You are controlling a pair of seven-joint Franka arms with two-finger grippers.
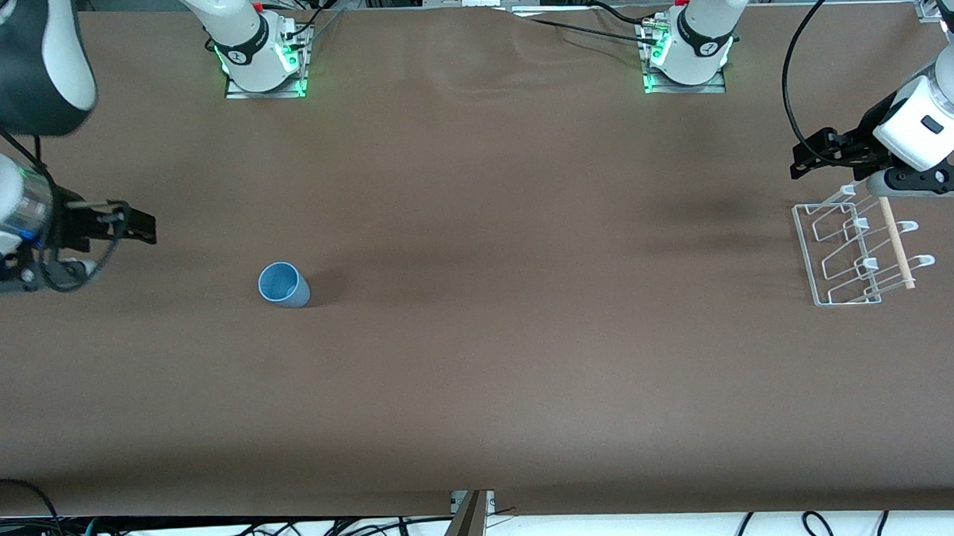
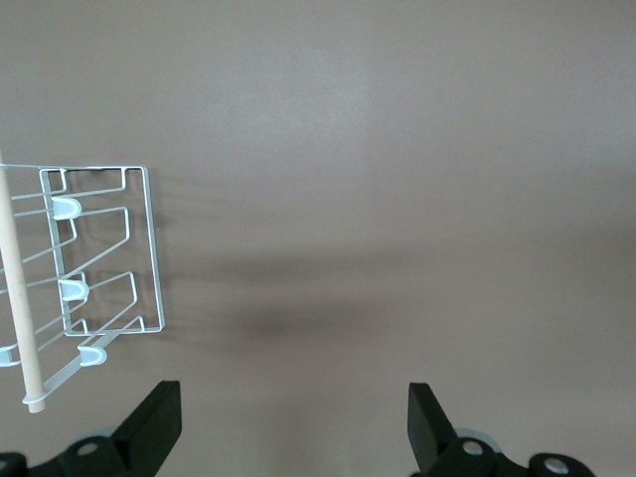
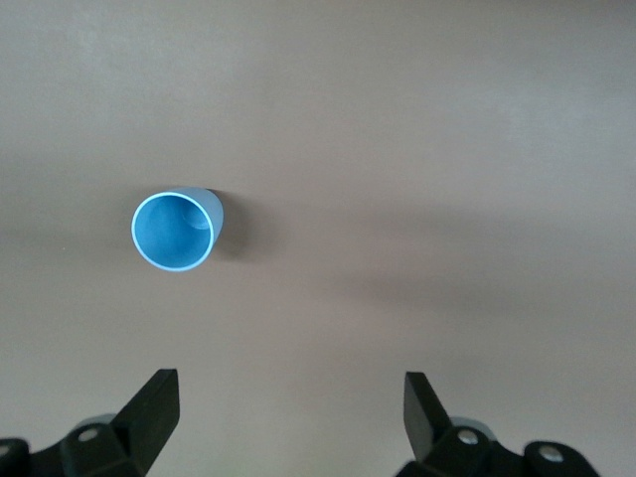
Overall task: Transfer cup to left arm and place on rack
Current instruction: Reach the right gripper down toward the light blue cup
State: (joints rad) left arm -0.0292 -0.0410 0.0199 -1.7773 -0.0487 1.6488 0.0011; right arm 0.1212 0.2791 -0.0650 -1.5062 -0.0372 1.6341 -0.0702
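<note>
**Both grippers apart, cup on the surface**

Right gripper [image 3: 283, 417], fingers spread and empty, hangs over the brown surface [image 1: 480, 363] near the upright light-blue cup [image 1: 284, 285]. Left gripper [image 2: 293, 427], likewise spread, hangs well above the white wire rack [image 1: 853, 255].

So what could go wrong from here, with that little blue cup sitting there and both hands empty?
1. The cup is small and tapered; the open right hand, up toward the right arm's end of the table, might tip it or slip off when closing.
2. The rack sits at the left arm's end, so a mid-air handover is needed; the cup could drop there.
3. The open left hand hangs well above the rack and, if lowered, might bump its wire loops or wooden dowel.
</note>
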